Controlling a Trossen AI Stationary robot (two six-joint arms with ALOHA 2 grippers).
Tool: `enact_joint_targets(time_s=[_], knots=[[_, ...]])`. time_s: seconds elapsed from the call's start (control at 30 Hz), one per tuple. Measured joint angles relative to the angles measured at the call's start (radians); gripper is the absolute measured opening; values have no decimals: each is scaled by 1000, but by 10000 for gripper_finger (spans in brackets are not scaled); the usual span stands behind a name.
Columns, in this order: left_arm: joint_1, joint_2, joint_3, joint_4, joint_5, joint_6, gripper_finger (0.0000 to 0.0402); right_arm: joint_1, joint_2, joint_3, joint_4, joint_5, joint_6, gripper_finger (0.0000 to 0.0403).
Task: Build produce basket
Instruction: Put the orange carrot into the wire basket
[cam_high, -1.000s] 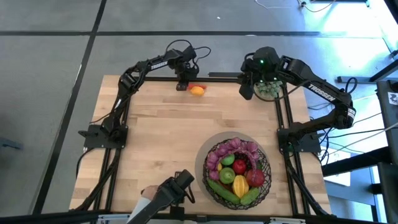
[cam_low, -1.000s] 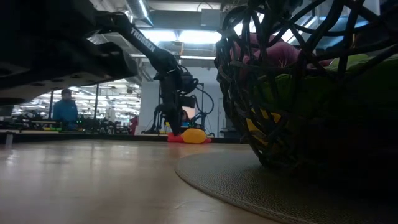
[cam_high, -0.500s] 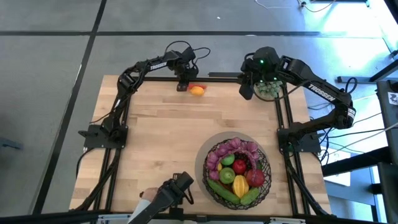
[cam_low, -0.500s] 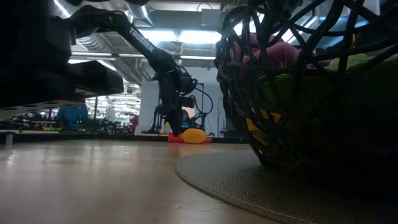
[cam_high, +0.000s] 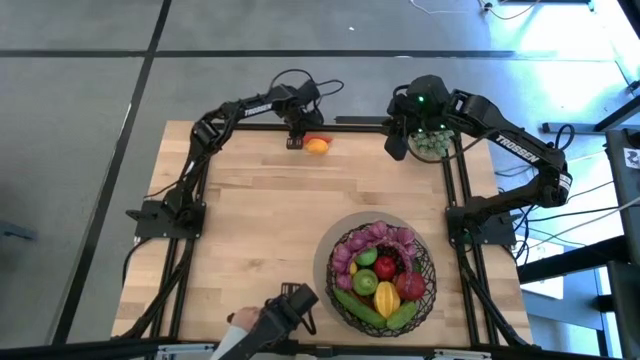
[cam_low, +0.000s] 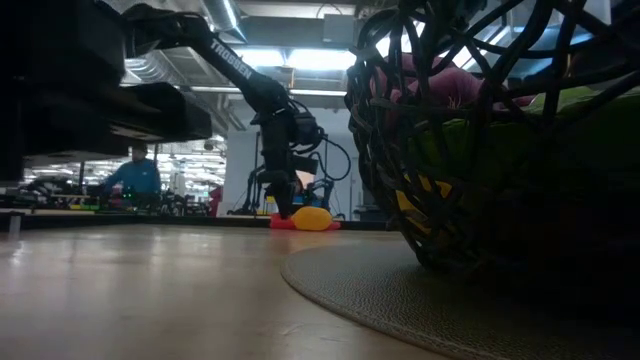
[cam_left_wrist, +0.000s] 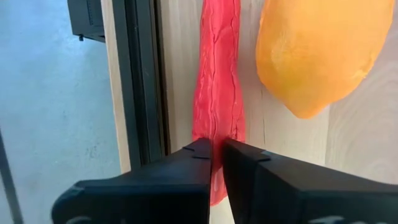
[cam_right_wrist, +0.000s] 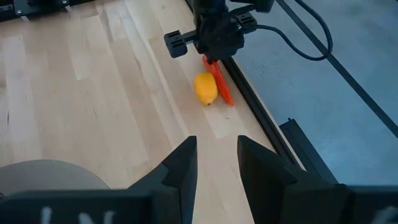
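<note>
A wooden table (cam_high: 250, 230) is seen from above, with a dark robot arm at each side. On the left, the left arm reaches to the far edge of the table. Its gripper (cam_high: 295, 135) points down at a red chili (cam_left_wrist: 217, 93) that lies along the table's black edge rail (cam_left_wrist: 140, 81). In the left wrist view the two fingers (cam_left_wrist: 186, 171) are pressed almost together, just above one end of the chili. Just beside the chili, touching or nearly touching it, lies a yellow-orange lemon (cam_high: 317, 146).

From table height, the left gripper (cam_low: 282, 205) comes straight down onto the chili and lemon (cam_low: 312, 218) at the far edge. A person in a blue top (cam_low: 133, 178) shows in the room beyond.

Near the middle of the front edge, another dark gripper tool (cam_high: 290, 305) enters the overhead view, with a hand (cam_high: 240, 320) just behind it.

Further right, the basket (cam_high: 430, 270) stands on a round grey mat (cam_high: 325, 262) near the front right of the table. It holds purple grapes (cam_high: 375, 238), a red apple (cam_high: 386, 266), a green apple (cam_high: 366, 257), a lemon (cam_high: 386, 297) and green vegetables (cam_high: 362, 308).

At the far right corner, the right arm holds its gripper (cam_high: 398, 140) above the table's edge, beside a pale green cluster (cam_high: 434, 143). Its fingers (cam_right_wrist: 180, 165) are apart and hold nothing that can be seen.
</note>
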Motion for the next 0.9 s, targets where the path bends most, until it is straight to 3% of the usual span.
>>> enact_joint_targets(time_s=[0.7, 0.9], knots=[[-7, 13, 193, -286, -11, -80, 1, 0, -16, 0, -10, 3, -20, 111], [-12, 13, 285, -347, -85, -98, 1, 0, -36, 0, -13, 2, -34, 111]])
